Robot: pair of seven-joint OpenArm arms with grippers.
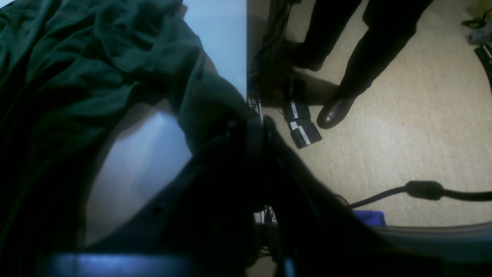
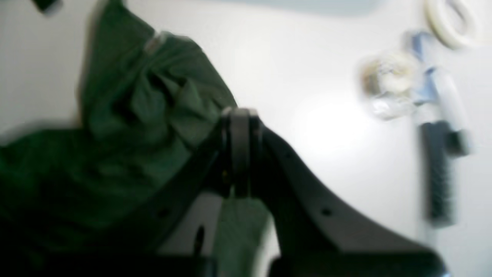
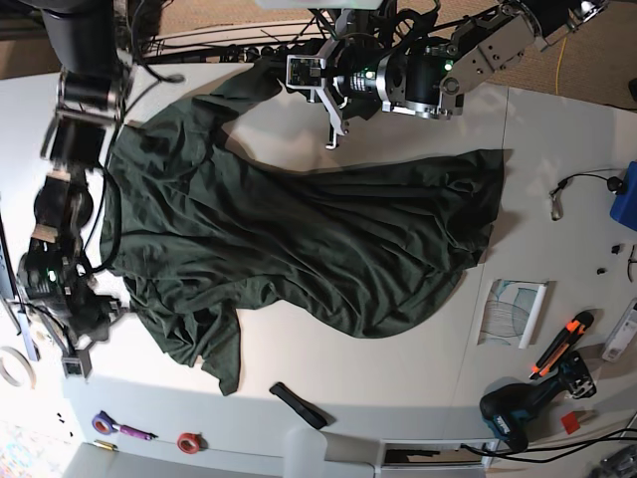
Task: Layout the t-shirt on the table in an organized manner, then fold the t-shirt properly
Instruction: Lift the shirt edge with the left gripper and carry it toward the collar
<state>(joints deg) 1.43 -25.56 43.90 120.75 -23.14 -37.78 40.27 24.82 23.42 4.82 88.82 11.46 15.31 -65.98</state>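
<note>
Sprawling t-shirt [image 3: 299, 229], long axis left-right.

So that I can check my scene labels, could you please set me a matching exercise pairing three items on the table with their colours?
Things:
1. t-shirt
2. tape roll
3. drill

Colours:
A. red
B. black and teal
C. dark green

Pairs: 1-C, 2-A, 3-B
</note>
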